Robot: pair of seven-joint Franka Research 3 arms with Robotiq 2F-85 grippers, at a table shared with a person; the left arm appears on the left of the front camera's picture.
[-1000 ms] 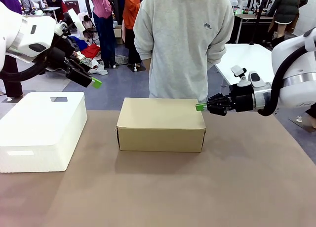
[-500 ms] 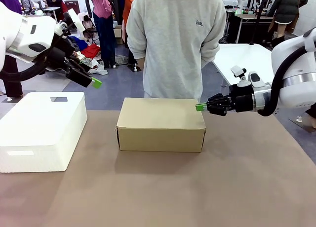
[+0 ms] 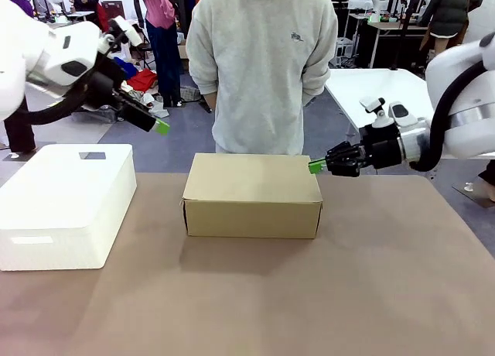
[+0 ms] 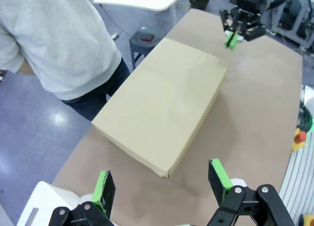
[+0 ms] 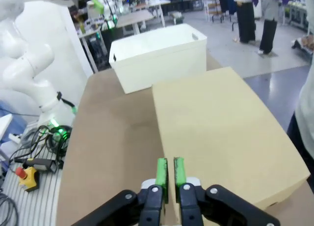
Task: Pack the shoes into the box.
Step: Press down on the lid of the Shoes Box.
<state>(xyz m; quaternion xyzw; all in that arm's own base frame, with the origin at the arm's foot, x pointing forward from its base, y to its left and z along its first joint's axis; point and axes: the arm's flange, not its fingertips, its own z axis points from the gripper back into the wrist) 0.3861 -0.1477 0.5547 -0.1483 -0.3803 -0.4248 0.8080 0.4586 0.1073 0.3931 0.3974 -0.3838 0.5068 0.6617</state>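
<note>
Since a second ago your left arm has swung its gripper (image 3: 160, 126) a bit further toward the middle, and the person (image 3: 263, 62) in the grey sweatshirt has shuffled to your left. The right gripper (image 3: 315, 166) has lifted a touch at the box's far right corner.

Biggest thing you've got is the table (image 3: 348, 294), a flat matte brown top. Next, the white foam box (image 3: 66, 201) on your left side, chunky with rounded corners and an open top. Then the box (image 3: 251, 193), plain tan cardboard, crisp edges, flap lid down flat, sitting mid-table right in front of the person. With that lid closed you can't see the shoes.

Your left gripper hangs up in the air over the gap between the two boxes, green pads spread wide apart, nothing between them. Your right gripper's pads are nearly together with only a thin slit between them, holding nothing, tips just at the cardboard corner. Can't tell if they actually touch it.
</note>
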